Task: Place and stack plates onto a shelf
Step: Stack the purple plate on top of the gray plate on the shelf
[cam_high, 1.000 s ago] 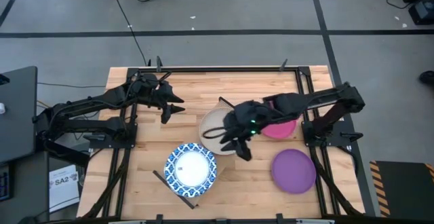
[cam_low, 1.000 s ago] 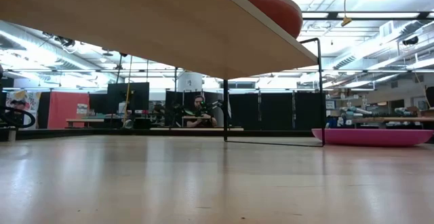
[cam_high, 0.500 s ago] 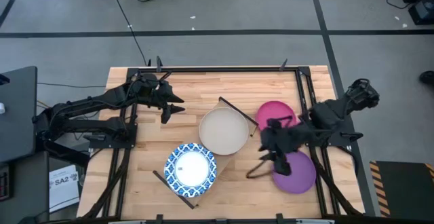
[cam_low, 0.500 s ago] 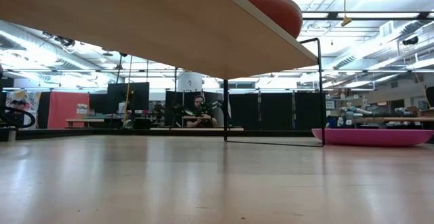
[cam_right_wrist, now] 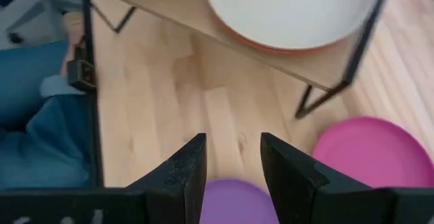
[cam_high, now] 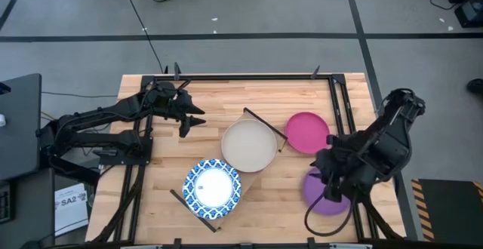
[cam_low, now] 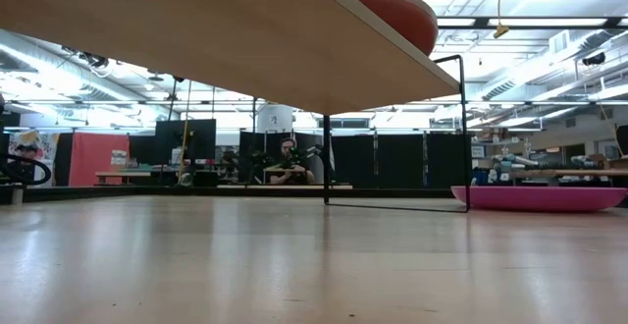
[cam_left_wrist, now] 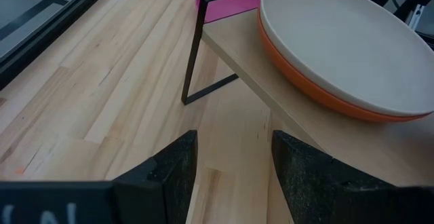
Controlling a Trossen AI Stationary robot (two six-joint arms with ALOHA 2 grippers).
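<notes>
Plates already fill part of the shelf [cam_high: 260,125]: a beige plate [cam_high: 248,145] sits stacked on an orange plate [cam_left_wrist: 308,85] toward its far end, and a blue-rimmed white plate [cam_high: 213,186] rests toward its near end. How many blue-rimmed ones lie in that pile cannot be told from above. Left on the tabletop [cam_high: 256,90] are two: the magenta plate [cam_high: 308,132], just right of the shelf's far end, and the purple plate [cam_high: 325,196], nearer and farther right, partly hidden under the right arm. So the job looks a little over half done, with those two still to be lifted and stacked.

Over the purple plate hangs the right gripper [cam_right_wrist: 232,171], its fingers parted a moderate way and holding nothing; that plate shows just beyond the fingertips, the magenta one off to the side. It seems lined up for the purple plate next.

Far left of the shelf waits the left gripper [cam_left_wrist: 232,166], jaws spread and empty, facing the orange and beige stack
</notes>
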